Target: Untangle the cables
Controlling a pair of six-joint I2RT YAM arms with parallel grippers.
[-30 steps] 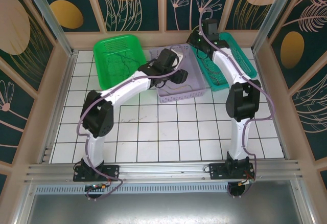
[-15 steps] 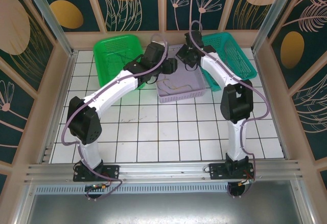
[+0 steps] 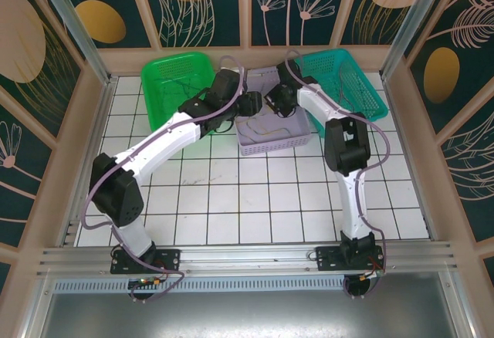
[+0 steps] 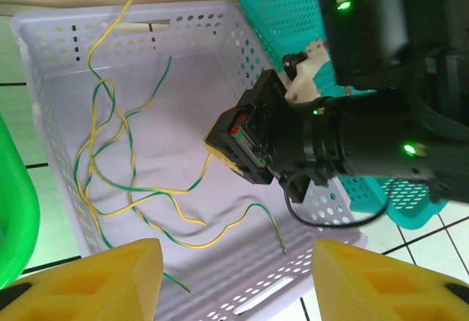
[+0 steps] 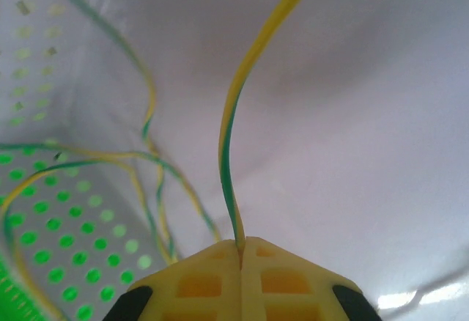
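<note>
Thin yellow-and-green cables [image 4: 197, 246] lie in loose, crossing loops on the floor of a lilac basket [image 4: 190, 24]. In the left wrist view my right gripper [image 4: 233, 163] reaches down into that basket from the right, over the cables. Its own camera shows the right gripper [image 5: 240, 251] shut on one yellow-green cable [image 5: 227, 138], which rises straight up from the pinched fingertips. My left gripper [image 4: 231, 292] hangs open above the basket's near rim, nothing between its fingers. From above, the left gripper [image 3: 248, 105] and right gripper [image 3: 272, 105] sit close together over the lilac basket [image 3: 278, 147].
A bright green basket [image 3: 174, 83] stands left of the lilac one and holds a few thin wires. A teal basket [image 3: 351, 83] stands to its right. White tiled table [image 3: 247, 199] spreads in front. Wooden walls close in the back and sides.
The right gripper has come down into the lilac basket. The left arm has drawn back toward the lilac basket's left end.
</note>
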